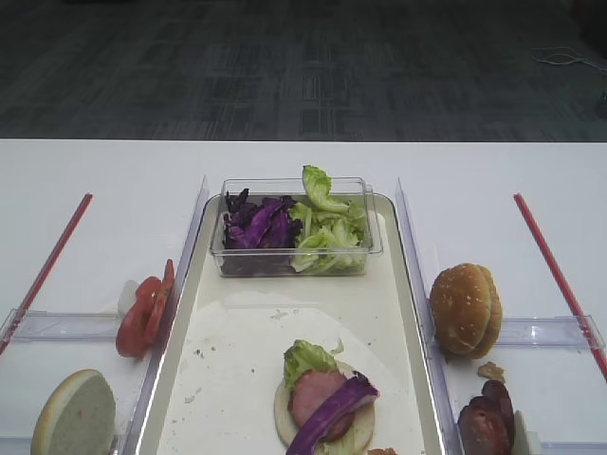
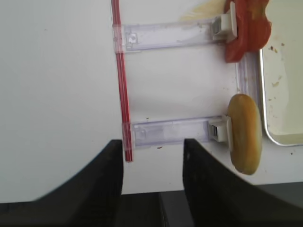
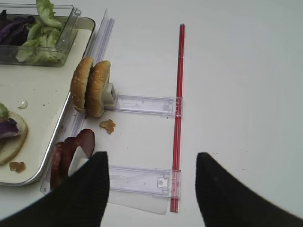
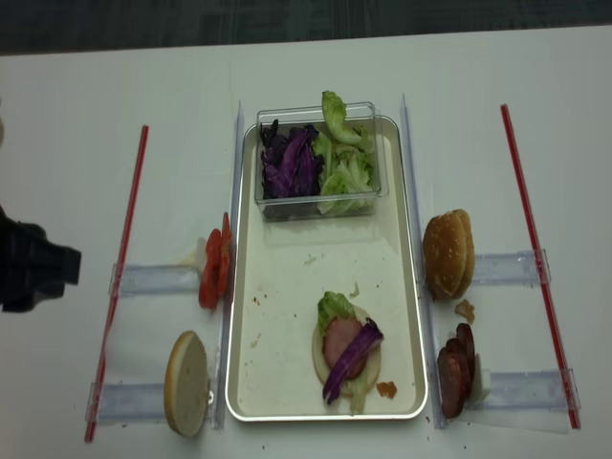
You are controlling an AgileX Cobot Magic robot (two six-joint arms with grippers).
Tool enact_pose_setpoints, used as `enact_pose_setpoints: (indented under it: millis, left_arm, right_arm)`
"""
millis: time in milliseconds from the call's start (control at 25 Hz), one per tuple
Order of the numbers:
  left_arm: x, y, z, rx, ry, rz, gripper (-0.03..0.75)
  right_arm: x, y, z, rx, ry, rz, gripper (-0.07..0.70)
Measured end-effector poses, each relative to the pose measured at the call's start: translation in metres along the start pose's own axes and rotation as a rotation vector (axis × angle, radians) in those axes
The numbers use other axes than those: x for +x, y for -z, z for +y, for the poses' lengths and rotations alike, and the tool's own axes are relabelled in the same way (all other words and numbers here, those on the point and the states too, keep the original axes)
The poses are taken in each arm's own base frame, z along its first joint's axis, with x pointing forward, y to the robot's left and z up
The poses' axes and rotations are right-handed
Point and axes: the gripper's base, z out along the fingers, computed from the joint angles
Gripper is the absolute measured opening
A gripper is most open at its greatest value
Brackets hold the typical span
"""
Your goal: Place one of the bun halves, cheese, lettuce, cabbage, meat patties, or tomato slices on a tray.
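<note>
The tray (image 1: 237,360) lies in the middle, with a stack on its near part: pale bun base, lettuce, pink meat patty (image 1: 315,393) and a purple cabbage strip (image 1: 334,412). Left of the tray stand tomato slices (image 1: 142,313) and a pale bun half (image 1: 74,417). To its right are sesame bun halves (image 1: 465,308) and dark meat patties (image 1: 486,425). My left gripper (image 2: 152,142) hangs open over the table's near left edge, left of the bun half (image 2: 245,135). My right gripper (image 3: 152,155) is open beside the dark patties (image 3: 71,151). Cheese is out of view.
A clear tub (image 1: 294,227) of cabbage and lettuce sits at the tray's far end. Red rods (image 4: 120,258) (image 4: 535,249) and clear plastic holders (image 3: 142,104) lie on both sides. A crumb (image 3: 108,125) lies by the sesame buns. The left arm's dark body (image 4: 29,268) is at the left edge.
</note>
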Motion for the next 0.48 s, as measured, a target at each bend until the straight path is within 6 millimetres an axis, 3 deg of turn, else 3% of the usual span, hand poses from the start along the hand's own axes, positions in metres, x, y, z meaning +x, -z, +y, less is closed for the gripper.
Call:
enact_pose_setpoints:
  millis: [480]
  left_arm:
    - [0.069, -0.001, -0.003, -0.003, -0.001, -0.071, 0.287]
  right_arm:
    - [0.000, 0.000, 0.000, 0.000, 0.000, 0.000, 0.427]
